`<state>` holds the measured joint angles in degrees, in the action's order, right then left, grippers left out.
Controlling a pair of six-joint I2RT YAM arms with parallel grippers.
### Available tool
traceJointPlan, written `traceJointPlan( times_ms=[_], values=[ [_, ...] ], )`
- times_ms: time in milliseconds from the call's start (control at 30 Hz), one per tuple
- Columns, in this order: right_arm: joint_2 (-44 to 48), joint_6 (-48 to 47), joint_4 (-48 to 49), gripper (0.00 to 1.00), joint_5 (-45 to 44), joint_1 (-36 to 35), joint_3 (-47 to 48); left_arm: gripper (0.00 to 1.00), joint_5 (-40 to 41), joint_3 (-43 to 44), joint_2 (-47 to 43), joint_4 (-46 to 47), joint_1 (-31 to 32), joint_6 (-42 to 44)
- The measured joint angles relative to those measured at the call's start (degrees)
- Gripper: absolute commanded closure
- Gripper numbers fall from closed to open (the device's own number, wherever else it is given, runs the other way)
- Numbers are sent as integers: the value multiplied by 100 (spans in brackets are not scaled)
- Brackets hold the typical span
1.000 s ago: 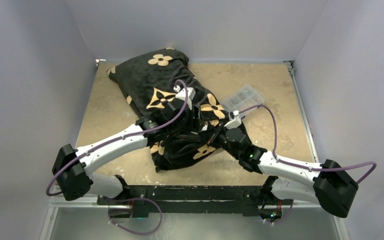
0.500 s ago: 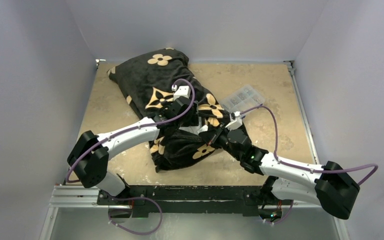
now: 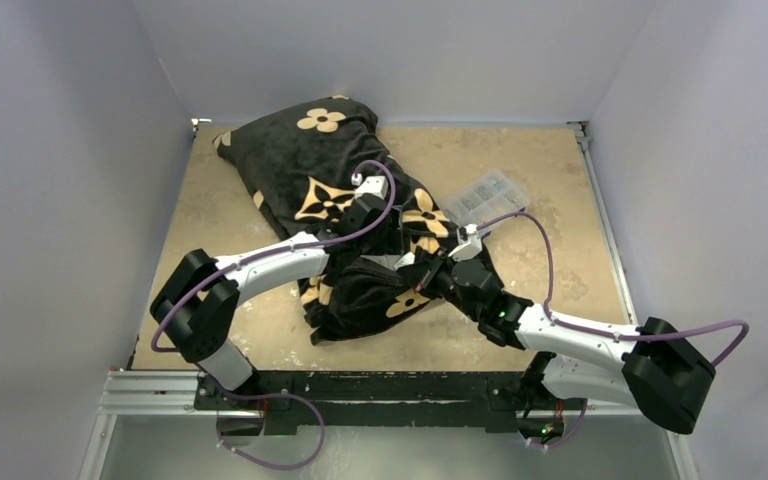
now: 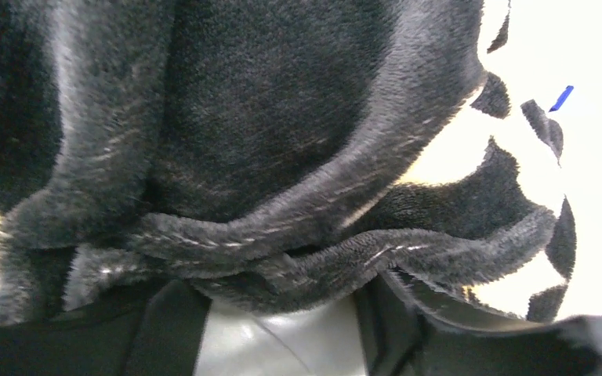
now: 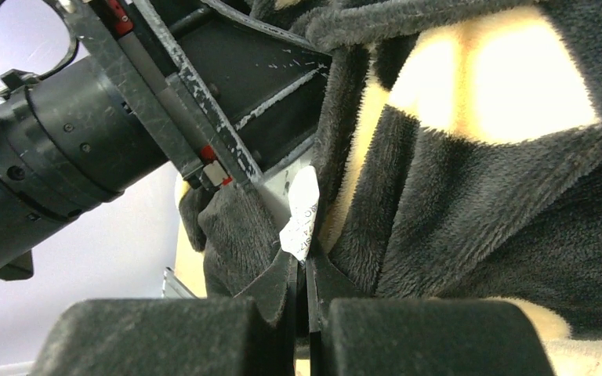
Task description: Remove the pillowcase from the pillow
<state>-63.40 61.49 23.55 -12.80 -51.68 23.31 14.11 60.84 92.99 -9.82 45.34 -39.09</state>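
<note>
At the near table edge, both arm bases are bolted side by side and both arms reach inward over the near end of the pillowcase (image 3: 300, 165).

Right gripper (image 5: 304, 291): jaws clamped together on a thin edge of the black plush. A small white label (image 5: 302, 211) stands up from the fabric just beyond the fingertips. The pinch sits low on the near-right side of the cover.

Left gripper (image 3: 382, 240): just beyond the right one and close beside it, pressed into folds at the cover's near end. Wrist view shows dark fingers (image 4: 168, 333) under a thick roll of plush, with a pale grey surface between them. Fingertips are buried, so I cannot tell whether it grasps or is released.

A small pale patch shows between the two grippers in the overhead view. Lining or cushion, I cannot tell.

Pillowcase lies diagonally on the tan table (image 3: 550, 300), running from near centre to the far-left corner, and it is bulging. The pillow itself is hidden inside.

Clear plastic box (image 3: 485, 195): on the table just right of the cover's middle, seemingly touching its edge.
</note>
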Motion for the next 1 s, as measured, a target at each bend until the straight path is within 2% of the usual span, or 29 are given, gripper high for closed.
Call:
traceJointPlan(
  times_ms=[33, 67, 100, 333, 533, 733, 900, 1000],
  values=[
    [4, 0, 7, 100, 0, 0, 0, 72, -4, 0, 24, 26, -13, -11],
    [11, 0, 4, 100, 0, 0, 0, 93, -13, 0, 39, 46, -35, -15],
    [20, 2, 0, 100, 7, 0, -2, 100, -35, 0, 44, 63, -59, -20],
    [326, 57, -142, 100, 13, 0, -22, 100, -367, 2, -223, -50, -378, -2],
    [455, 221, -234, 100, 33, -4, -22, 100, -737, 166, -988, -693, -955, 125],
    [455, 457, -203, 100, 28, -7, -17, 100, -1377, 739, -1233, -1528, -1488, 376],
    [496, 706, -330, 100, -35, -17, 13, 100, -1392, 984, -1298, -2041, -1593, 745],
    [695, 951, -780, 100, -205, -50, 177, 100, -1290, 953, -1458, -2170, -1770, 876]
  ],
)
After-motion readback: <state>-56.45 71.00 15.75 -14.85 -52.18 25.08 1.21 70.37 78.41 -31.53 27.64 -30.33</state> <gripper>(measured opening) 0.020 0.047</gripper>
